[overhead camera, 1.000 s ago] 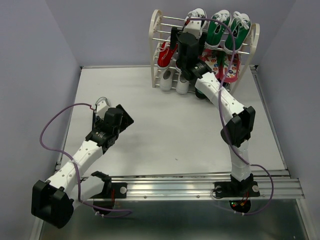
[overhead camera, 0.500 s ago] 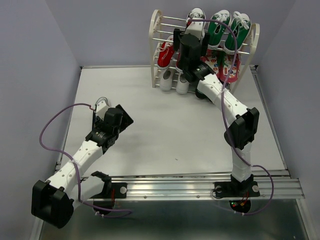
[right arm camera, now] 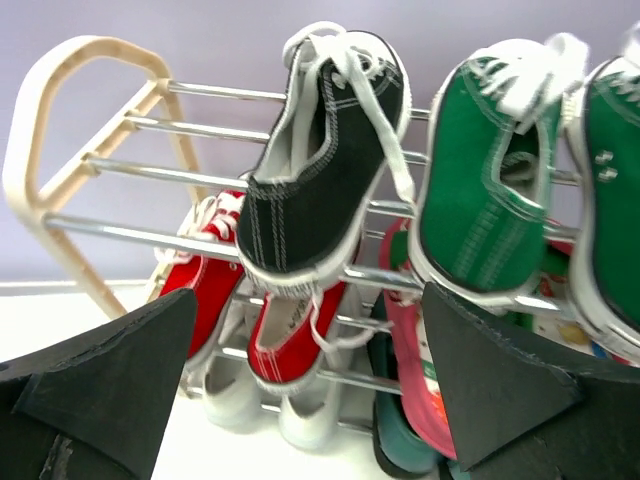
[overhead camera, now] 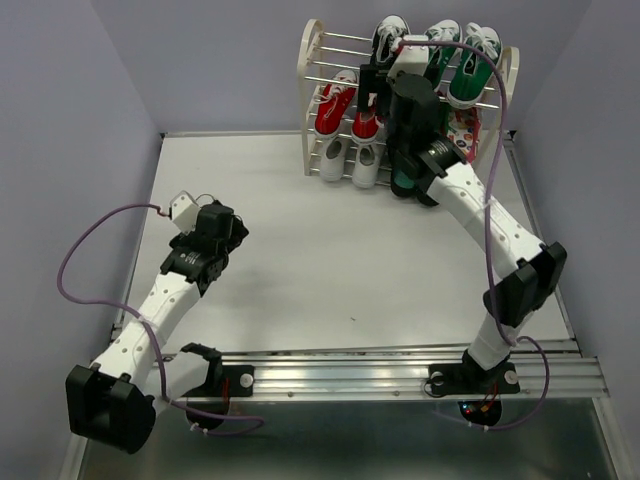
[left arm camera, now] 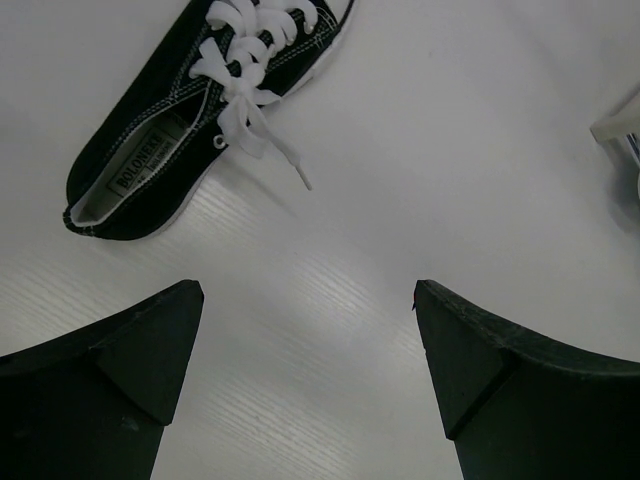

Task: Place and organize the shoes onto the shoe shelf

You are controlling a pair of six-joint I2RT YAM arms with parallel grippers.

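The cream shoe shelf (overhead camera: 312, 90) stands at the table's far edge and also shows in the right wrist view (right arm camera: 60, 120). One black shoe (right arm camera: 325, 150) rests on its top tier, two red shoes (right arm camera: 290, 340) on the tier below, and two white shoes (right arm camera: 225, 385) at the bottom. My right gripper (right arm camera: 310, 300) is open and empty, just in front of the shelf (overhead camera: 378, 95). A second black shoe (left arm camera: 200, 110) lies on the table. My left gripper (left arm camera: 308, 290) is open and empty above the table, short of that shoe. In the top view the left gripper (overhead camera: 230, 226) hides it.
Green sneakers (right arm camera: 490, 170) sit on the top tier to the right of the black shoe. Pink patterned shoes (right arm camera: 400, 340) and dark green boots (right arm camera: 410, 450) fill the lower right of the shelf. Purple walls close in the table (overhead camera: 330, 260) on three sides.
My right gripper has moved to the right along the shelf front, uncovering the second red shoe. My left arm has swung to the left and its gripper has turned.
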